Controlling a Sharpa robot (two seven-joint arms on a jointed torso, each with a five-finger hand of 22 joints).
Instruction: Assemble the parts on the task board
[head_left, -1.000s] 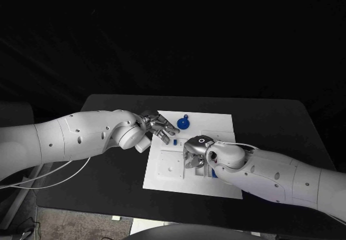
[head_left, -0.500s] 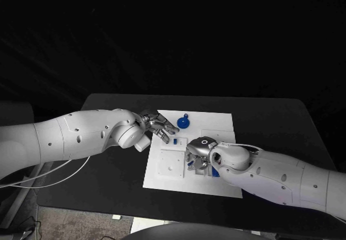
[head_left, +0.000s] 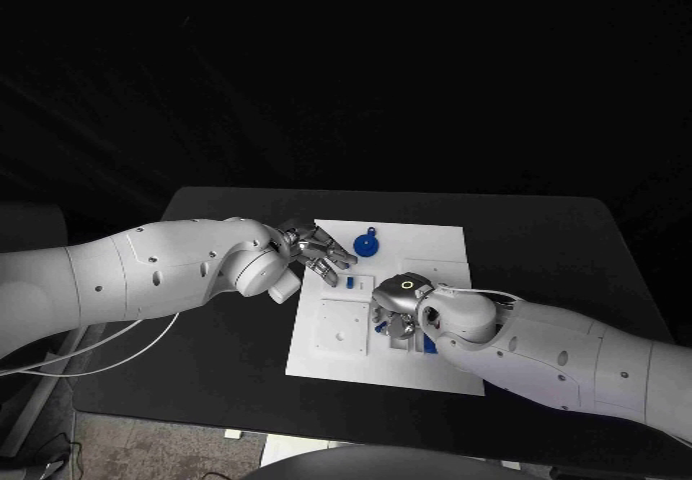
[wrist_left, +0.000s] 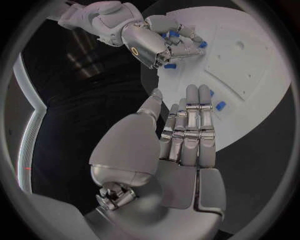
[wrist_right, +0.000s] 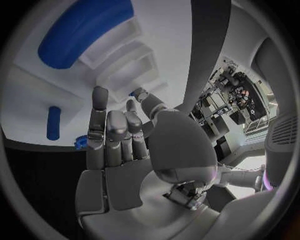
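The left hand hovered open at the board's left edge; the right hand pinched a part mid-board.

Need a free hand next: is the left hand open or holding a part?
Open. The left hand hovers with fingers straight over the task board, nothing in it.

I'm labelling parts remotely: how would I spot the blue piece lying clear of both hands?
Find the white task board mid-table. Near its far edge, just beyond the left hand, lies a round blue part with a small tab. Unlike the blue pieces under the right hand, it sits alone and uncovered.
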